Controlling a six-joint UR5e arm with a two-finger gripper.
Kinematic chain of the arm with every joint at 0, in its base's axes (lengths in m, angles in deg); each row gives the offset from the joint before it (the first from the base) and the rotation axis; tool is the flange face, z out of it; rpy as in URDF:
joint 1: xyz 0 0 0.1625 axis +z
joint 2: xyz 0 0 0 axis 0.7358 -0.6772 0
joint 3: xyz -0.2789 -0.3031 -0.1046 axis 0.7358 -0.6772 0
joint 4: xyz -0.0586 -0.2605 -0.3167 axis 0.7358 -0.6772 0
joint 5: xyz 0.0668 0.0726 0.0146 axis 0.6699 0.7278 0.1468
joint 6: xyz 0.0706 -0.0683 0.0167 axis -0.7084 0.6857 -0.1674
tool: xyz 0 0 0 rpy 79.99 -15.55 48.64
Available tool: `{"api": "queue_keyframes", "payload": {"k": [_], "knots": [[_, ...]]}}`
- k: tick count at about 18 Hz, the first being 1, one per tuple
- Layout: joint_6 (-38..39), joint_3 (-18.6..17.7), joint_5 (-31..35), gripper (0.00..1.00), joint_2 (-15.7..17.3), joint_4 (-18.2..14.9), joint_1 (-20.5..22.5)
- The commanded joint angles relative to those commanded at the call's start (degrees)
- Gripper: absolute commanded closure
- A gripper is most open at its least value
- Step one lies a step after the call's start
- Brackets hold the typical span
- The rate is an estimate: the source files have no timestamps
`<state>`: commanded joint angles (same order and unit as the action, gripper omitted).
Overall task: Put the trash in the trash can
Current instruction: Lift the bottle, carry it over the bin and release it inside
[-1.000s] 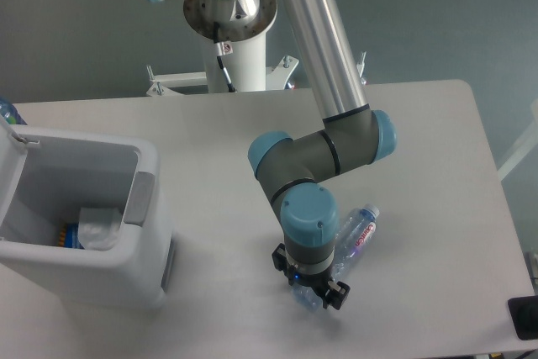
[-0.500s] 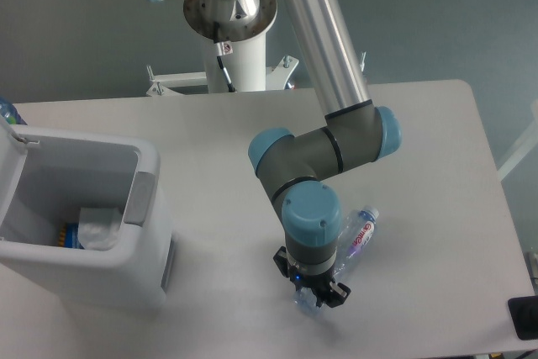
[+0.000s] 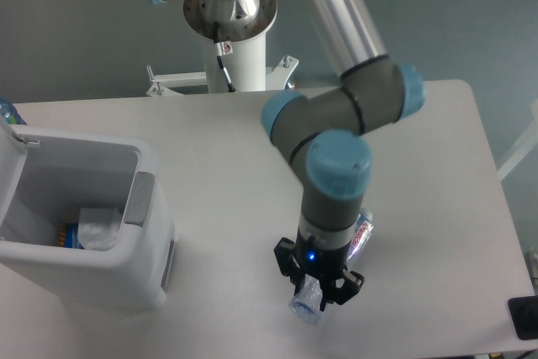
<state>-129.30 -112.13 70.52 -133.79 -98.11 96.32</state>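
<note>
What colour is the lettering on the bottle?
Red, on the clear water bottle, seen in the fixed camera view.

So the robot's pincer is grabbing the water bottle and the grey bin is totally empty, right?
Not quite. The pincer is closed on the water bottle, but the grey bin is not empty. The camera view shows a crumpled white wrapper lying at the bottom, with something blue and orange beside it.
</note>
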Motion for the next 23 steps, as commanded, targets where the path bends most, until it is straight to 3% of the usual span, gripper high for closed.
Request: {"api": "queue_keyframes", "payload": {"k": [4,7,10,15,19,23], "knots": [[13.35,7.73,-17.76,0.68,0.09,0.44,2.03],[15.58,9.86,-24.81,0.68,0.35,0.44,2.38],[15.67,9.86,-31.13,0.68,3.77,0.44,3.34],[16.46,8.72,-41.52,0.68,5.89,0.44,2.39],[16.46,7.14,-43.28,0.67,8.17,0.61,-2.61],[16.11,2.93,-43.29,0.67,10.72,2.89,-7.98]]}}
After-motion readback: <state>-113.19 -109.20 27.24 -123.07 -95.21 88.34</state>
